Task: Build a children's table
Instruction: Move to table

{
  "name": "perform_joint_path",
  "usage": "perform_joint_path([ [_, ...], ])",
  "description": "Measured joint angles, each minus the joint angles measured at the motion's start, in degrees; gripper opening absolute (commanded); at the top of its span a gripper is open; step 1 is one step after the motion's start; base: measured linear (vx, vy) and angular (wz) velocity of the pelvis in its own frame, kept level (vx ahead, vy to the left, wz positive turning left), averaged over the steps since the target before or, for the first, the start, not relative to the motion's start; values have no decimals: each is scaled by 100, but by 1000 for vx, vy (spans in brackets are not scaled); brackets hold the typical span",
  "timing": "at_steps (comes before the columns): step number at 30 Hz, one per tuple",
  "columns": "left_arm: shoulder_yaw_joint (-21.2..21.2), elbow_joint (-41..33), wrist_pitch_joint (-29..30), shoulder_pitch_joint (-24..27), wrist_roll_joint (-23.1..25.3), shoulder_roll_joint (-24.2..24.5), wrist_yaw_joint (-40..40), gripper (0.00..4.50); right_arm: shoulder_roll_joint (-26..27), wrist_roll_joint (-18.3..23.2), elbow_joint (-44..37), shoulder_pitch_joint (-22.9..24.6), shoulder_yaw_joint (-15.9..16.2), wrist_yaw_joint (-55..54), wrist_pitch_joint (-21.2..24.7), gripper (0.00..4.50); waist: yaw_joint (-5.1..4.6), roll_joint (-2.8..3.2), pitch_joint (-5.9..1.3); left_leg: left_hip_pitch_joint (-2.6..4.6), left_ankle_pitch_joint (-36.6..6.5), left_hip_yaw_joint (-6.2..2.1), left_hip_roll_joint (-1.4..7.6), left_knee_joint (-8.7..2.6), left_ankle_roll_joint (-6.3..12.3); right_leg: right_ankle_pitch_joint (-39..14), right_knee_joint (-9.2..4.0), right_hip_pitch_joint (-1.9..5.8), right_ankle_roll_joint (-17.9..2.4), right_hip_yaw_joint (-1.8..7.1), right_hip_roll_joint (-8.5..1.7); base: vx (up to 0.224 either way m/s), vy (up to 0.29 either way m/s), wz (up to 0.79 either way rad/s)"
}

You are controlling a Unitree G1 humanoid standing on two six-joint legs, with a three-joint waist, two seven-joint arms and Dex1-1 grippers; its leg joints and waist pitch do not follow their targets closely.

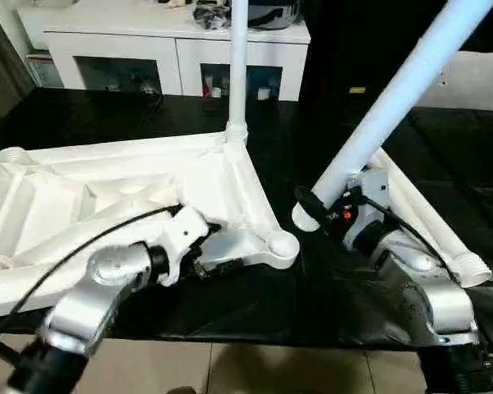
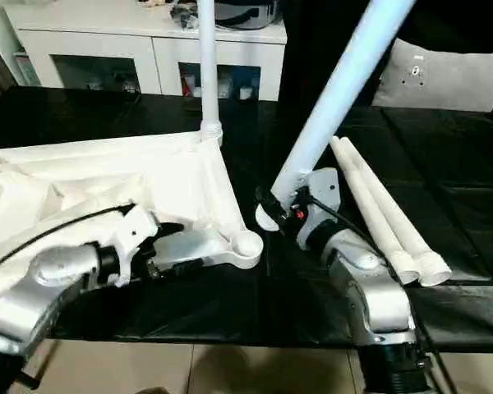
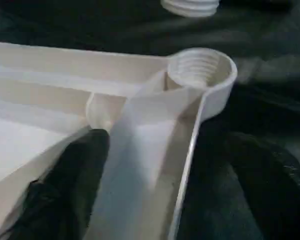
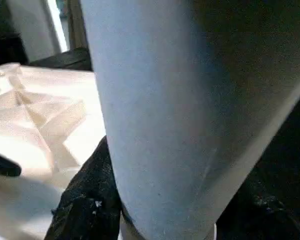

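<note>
White tabletop (image 1: 148, 111); threaded corner socket (image 3: 201, 70) beside left hand (image 3: 85, 165).

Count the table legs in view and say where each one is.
4. One leg stands upright in the tabletop's far corner socket; one is held tilted in the right gripper; two lie side by side to its right.

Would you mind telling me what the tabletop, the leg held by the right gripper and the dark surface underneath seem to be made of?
Tabletop: apparently moulded white plastic, smooth and slightly glossy; ribs and a threaded corner socket suggest it.
Held leg: likely the same white plastic, a smooth tapered tube.
Dark surface: black, glossy, creased sheeting, possibly plastic film.
</note>
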Motion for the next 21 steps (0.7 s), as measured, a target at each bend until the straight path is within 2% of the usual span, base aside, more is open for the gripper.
perform_joint_path([
  [1, -12, 9, 1, -15, 1, 28, -53, 408, -26, 5, 3, 0, -1, 22, -1, 191, -2, 3, -2, 1, 0, 4, 4, 0, 0, 7, 0, 0, -10, 0, 1, 0, 0, 0],
  [2, -40, 34, -9, -30, 10, 64, -135, 377, -44, 7, 12, 0, -10, 53, -2, 191, -3, 10, -6, 0, 4, 15, 15, -4, -3, 18, 1, 0, -26, -4, 3, 0, 0, 0],
  [5, -202, 199, -15, -145, 94, 64, -247, 371, -44, 56, 45, 0, -39, 149, -5, 191, -7, 14, -7, -20, 11, 45, 29, -44, -2, 9, -12, -13, -13, -4, 7, 0, 0, 0],
  [8, -220, 303, 67, -239, 85, 16, -341, 334, -50, 148, 45, 1, -83, 229, -5, 191, 3, 20, -11, -40, 22, 67, 42, -60, 10, 0, -15, -62, -22, -8, 12, 71, -8, -1],
  [11, -236, 349, 238, -328, 18, -10, -460, 325, -93, 204, 45, 29, -82, 280, -5, 191, 18, 21, -12, -76, 43, 74, 45, -63, 47, 0, -14, -106, -22, -9, 12, 21, -1, 0],
  [12, -239, 349, 276, -358, 3, -6, -502, 298, -100, 205, 45, 53, -82, 314, -4, 191, 22, 21, -12, -75, 42, 76, 45, -63, 49, -1, -15, -106, -25, -9, 12, 0, 0, 0],
  [13, -241, 349, 306, -375, -2, -3, -513, 290, -100, 206, 45, 64, -77, 336, -4, 191, 23, 21, -12, -74, 42, 77, 46, -62, 49, -1, -15, -105, -25, -8, 12, 0, 0, 0],
  [16, -330, 379, 306, -392, 7, 95, -636, 284, -105, 207, 44, 87, -72, 383, 25, 191, 15, 24, -10, -58, 40, 79, 46, -62, 42, 1, -14, -91, -29, -5, 12, 0, 0, 0],
  [18, -344, 391, 293, -382, 31, 116, -701, 254, -112, 225, 41, 96, -71, 391, 87, 191, 15, 27, -8, -46, 29, 82, 49, -62, 13, 5, -13, -79, -33, -5, 12, 0, 0, 0],
  [21, -349, 396, 180, -381, 102, 159, -763, 247, -158, 259, 30, 106, -42, 419, 143, 191, 14, 29, -7, -39, 35, 86, 54, -62, 8, 11, -12, -71, -36, -5, 12, 0, 0, 0],
])
